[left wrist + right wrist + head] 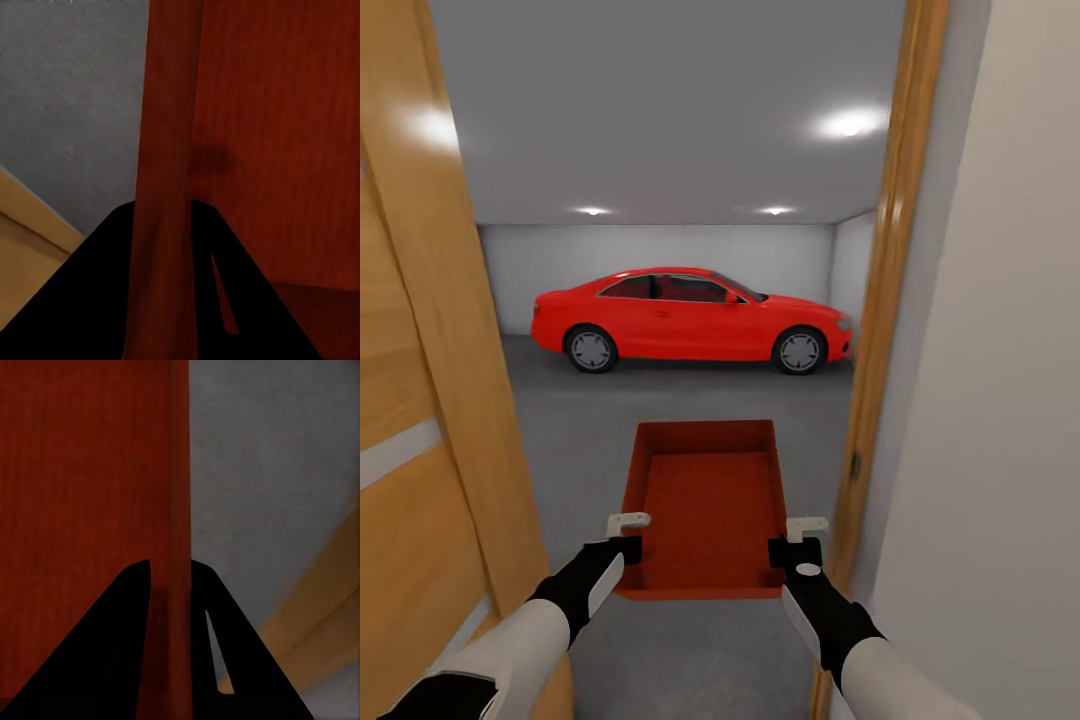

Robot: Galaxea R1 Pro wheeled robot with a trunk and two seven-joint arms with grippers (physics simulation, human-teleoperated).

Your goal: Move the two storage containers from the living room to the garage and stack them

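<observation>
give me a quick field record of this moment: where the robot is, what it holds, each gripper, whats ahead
location: doorway with wood frame, facing the garage
held item: storage container, open top, nothing visible inside, carried above the floor
left gripper: shut on the container's left wall
right gripper: shut on the container's right wall
ahead: red car parked side-on by the back wall
second container: not seen here

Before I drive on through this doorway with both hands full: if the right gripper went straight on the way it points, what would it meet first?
Likely the garage floor: the right gripper, clamped on the storage container wall, points forward and downward. The red car stands far beyond. Depth is unclear.
</observation>
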